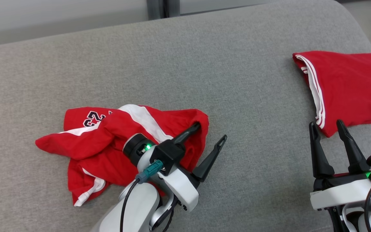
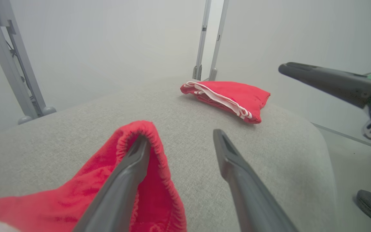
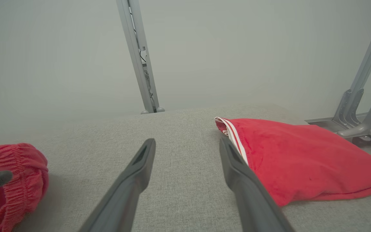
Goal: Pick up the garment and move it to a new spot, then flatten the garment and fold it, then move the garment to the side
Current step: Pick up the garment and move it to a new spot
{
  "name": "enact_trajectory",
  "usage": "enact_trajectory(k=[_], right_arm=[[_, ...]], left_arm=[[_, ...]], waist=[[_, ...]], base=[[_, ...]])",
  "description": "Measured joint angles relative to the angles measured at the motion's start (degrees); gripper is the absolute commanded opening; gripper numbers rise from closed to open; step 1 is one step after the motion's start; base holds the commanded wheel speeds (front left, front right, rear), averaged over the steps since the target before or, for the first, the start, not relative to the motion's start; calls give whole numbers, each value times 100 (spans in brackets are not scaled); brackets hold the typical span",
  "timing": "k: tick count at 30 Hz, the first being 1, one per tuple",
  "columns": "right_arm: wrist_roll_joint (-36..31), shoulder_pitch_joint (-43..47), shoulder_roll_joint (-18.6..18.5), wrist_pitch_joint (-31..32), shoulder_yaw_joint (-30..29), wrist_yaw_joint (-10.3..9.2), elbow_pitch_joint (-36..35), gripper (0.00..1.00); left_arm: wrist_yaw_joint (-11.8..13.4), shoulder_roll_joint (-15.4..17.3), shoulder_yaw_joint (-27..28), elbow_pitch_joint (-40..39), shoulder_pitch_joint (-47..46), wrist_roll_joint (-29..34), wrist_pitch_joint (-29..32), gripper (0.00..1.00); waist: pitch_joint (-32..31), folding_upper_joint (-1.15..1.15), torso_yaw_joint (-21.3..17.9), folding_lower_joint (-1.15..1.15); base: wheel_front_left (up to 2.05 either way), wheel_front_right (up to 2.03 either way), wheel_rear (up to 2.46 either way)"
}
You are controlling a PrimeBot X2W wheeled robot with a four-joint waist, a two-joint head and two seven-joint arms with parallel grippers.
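Find the garment crumpled on the left of the grey padded surface, well apart from the folded red cloth. Note both sets of fingers spread: left gripper with one tip at its edge, right gripper empty. Pinch opposite edges, draw apart gently, flatten without bunching.

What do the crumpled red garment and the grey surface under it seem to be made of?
The garment: soft matte knit, perhaps cotton jersey; it crumples loosely and its edge is gathered. The grey surface: matte woven upholstery cloth, by its fine speckled weave.
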Motion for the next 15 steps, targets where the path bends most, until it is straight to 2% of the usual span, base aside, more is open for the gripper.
enact_trajectory(k=[5, 15], right_arm=[[-36, 66, 2, 57, -43, 0, 19, 100], [-52, 306, -9, 230, -119, 0, -22, 100]], left_arm=[[120, 24, 212, -227, 65, -174, -118, 100], [159, 498, 198, -727, 690, -403, 270, 100]], waist=[[-276, 0, 160, 0], [-795, 0, 543, 0]], base=[[0, 0, 0], [0, 0, 0]])
